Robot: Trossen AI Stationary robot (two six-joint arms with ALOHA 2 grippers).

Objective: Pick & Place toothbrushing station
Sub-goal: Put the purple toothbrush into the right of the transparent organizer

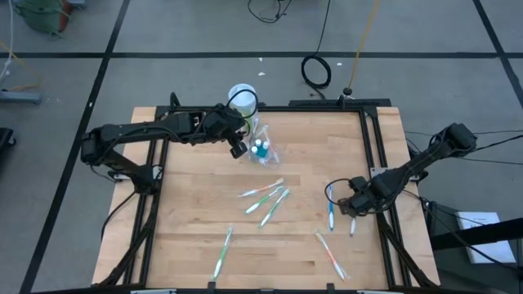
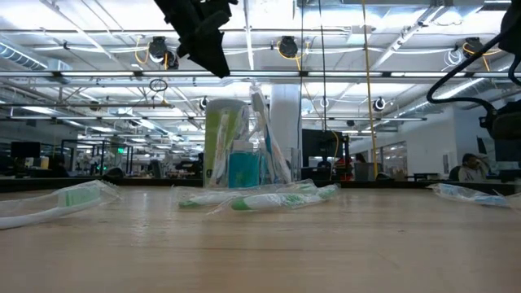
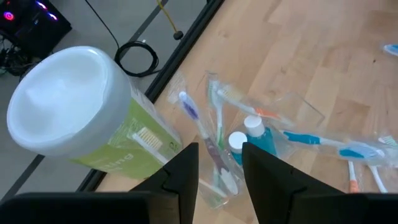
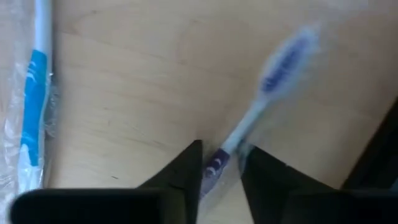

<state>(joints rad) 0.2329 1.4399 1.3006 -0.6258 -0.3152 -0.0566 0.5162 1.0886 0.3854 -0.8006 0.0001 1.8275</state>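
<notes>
Two arms are working over the wooden table (image 1: 204, 245). Seen from above, the left claw (image 1: 238, 149) is hovering at the far edge, just beside the clear plastic holder (image 1: 261, 147), which is standing near the far middle of the table with brushes and small white-capped blue bottles in it. A green canister with a white lid (image 1: 242, 98) is sitting right behind the holder, at the table's edge.

Only the left wrist camera is showing the holder's contents closely: the holder (image 3: 249, 134) is carrying a purple brush, an orange one and a blue one, plus two white-capped bottles, with the canister (image 3: 81, 112) touching or nearly touching it. The left claw (image 3: 219, 168) is sitting narrowly parted and empty above the holder.

From table height, the holder (image 2: 252, 163) and canister (image 2: 218, 138) are overlapping, so their gap is not readable there, and the left arm is hanging above them.

At the table's right side, the right claw (image 1: 354, 207) is sitting low near a blue brush (image 1: 331, 216). Its wrist camera alone is revealing what it is after: the claw (image 4: 221, 165) is closing around the handle of a purple-bristled toothbrush (image 4: 273, 81) against the wood, with the blue brush (image 4: 34, 81) lying well apart. Several wrapped green brushes (image 1: 265, 198) are lying at the table's middle.
</notes>
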